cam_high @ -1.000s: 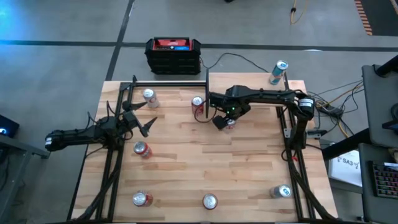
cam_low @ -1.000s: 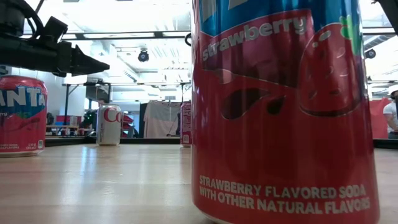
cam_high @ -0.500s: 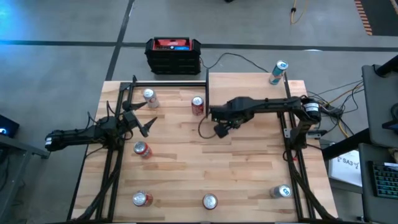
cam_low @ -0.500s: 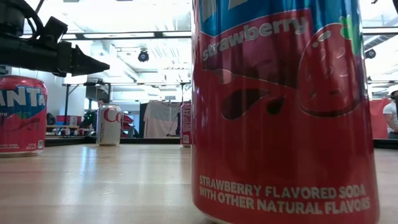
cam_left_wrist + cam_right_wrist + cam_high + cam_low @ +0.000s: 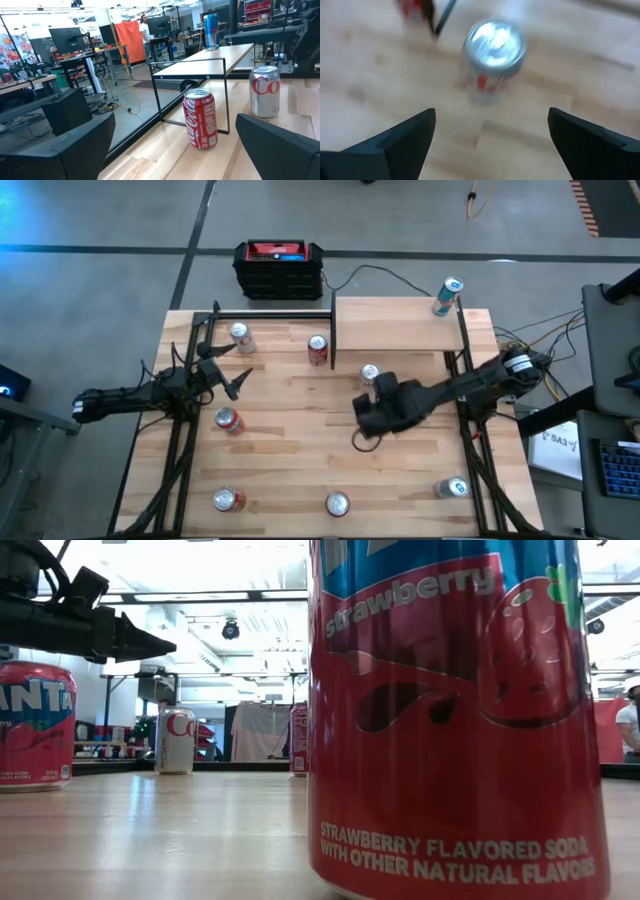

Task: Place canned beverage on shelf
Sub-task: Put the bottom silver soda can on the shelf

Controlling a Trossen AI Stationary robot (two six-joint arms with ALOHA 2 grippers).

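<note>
The shelf [image 5: 395,320] stands at the table's far right, with a blue can [image 5: 448,296] upright on its right end. A silver-topped can [image 5: 369,374] stands on the table just in front of the shelf. My right gripper [image 5: 363,418] hovers open on the near side of that can; its wrist view looks down on the can [image 5: 495,45] ahead of the spread fingers. My left gripper [image 5: 226,376] waits open and level at the table's left, facing a red cola can [image 5: 201,118], a silver can [image 5: 265,91] and the shelf [image 5: 210,60].
More cans stand about the table: two at the far left [image 5: 240,336] [image 5: 318,348], one mid-left [image 5: 229,420], three along the near edge [image 5: 228,500] [image 5: 337,504] [image 5: 455,488]. A strawberry soda can [image 5: 450,720] fills the low view. A black-and-red box [image 5: 279,268] sits beyond the far edge.
My right arm has swung off the shelf and drawn its gripper toward the table's near edge, rolling its wrist as it went. The silver-topped can it hovered over stays standing in front of the shelf, and the shelf top now shows bare but for the blue can.
</note>
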